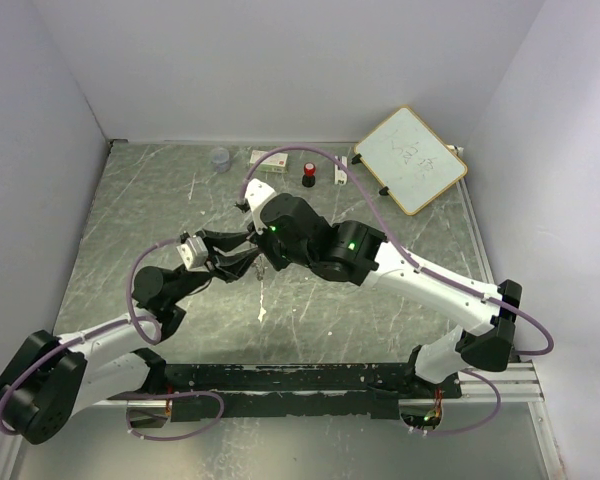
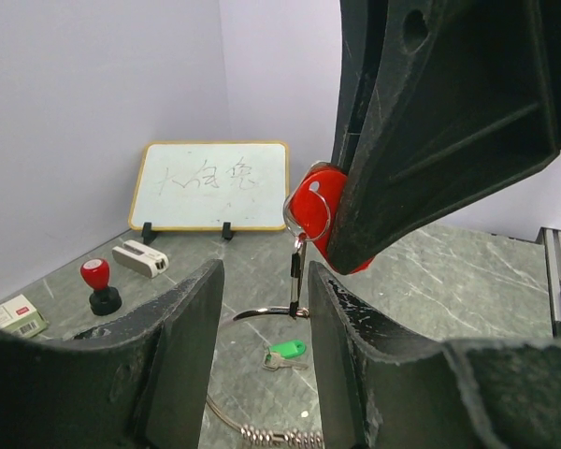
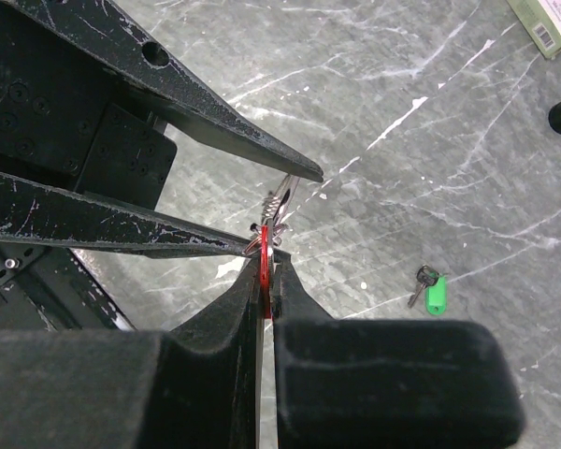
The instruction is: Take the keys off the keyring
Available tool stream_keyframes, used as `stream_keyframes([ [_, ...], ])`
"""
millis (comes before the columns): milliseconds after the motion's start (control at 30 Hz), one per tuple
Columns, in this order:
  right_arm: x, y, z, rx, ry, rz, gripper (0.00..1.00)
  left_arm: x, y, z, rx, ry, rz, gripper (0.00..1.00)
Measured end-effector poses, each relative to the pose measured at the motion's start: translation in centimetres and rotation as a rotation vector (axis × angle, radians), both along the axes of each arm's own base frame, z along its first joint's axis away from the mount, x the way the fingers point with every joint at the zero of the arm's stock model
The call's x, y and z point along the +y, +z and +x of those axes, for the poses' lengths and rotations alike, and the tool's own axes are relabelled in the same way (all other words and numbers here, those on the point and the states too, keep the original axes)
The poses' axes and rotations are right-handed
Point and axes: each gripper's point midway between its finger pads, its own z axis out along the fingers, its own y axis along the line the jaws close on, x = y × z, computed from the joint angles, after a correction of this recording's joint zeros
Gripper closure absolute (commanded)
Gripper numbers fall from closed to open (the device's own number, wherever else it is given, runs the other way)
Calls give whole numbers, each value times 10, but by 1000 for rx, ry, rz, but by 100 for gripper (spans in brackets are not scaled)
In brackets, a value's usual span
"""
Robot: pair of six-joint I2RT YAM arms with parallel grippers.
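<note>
Red key (image 2: 310, 198), green key (image 2: 288, 350), apparently silver keyring (image 2: 271, 436), grey white-veined table (image 2: 449, 271).

My right gripper (image 2: 341, 253) covers half the red key (image 2: 309, 206) head; its blade I can't make out. Keyring (image 2: 271, 435) runs off the bottom edge in my left wrist view. From above, both too small to find. Whiteboard (image 2: 210, 184) scrawl unreadable. Green key (image 2: 287, 350) teeth too small to tell.

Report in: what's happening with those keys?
Right gripper shut on red key. Left gripper open, straddling keyring, which hangs from red key. Green key off, lying on table. Nothing in the way.
</note>
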Motion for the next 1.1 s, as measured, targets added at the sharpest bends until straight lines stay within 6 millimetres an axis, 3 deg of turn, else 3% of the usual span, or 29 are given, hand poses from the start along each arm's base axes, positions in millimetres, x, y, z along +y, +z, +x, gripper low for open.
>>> stream_keyframes([
  [433, -2, 0, 2, -10, -13, -7, 100, 0, -3, -7, 10, -28, -17, 48],
  [700, 2, -8, 4, -4, -8, -27, 100, 8, -8, -4, 27, 20, -30, 30],
  [1100, 4, -9, 4, -4, -6, -23, 100, 12, -11, 1, 45, 54, -48, 36],
])
